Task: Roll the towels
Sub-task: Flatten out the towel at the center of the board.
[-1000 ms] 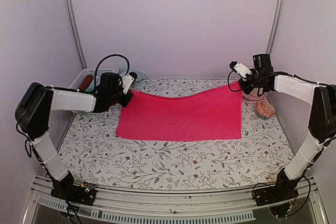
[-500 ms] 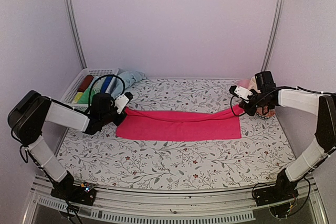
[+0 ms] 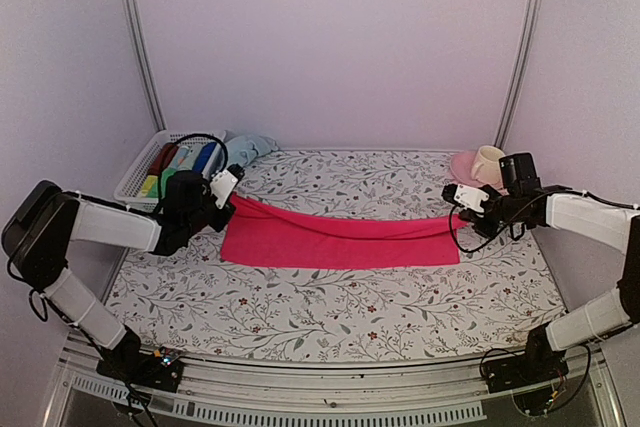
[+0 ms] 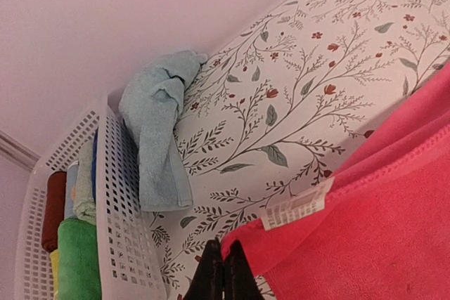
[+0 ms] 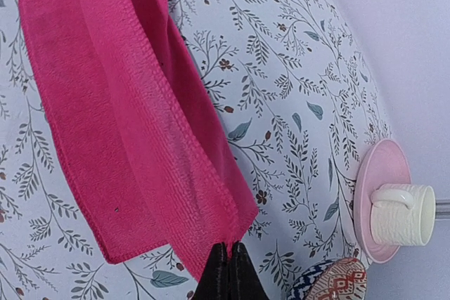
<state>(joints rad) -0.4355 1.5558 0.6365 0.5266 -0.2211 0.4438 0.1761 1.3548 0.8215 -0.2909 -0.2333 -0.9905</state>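
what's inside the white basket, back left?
A red roll, green roll, yellow roll and dark blue roll. The pale blue towel lies outside, against the basket wall. Anything beneath the rolls is covered.

Pink towel point(image 3: 340, 239) half-folded, blue towel point(image 4: 155, 124) crumpled

Open table point(image 3: 330, 312) lies before the pink towel point(image 3: 340, 242); basket point(image 3: 135, 173) (far left) and cup point(image 3: 489, 161) crowd back corners.

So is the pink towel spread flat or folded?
Folded lengthwise: the pink towel shows two layers, corners pinched by left gripper and right gripper.
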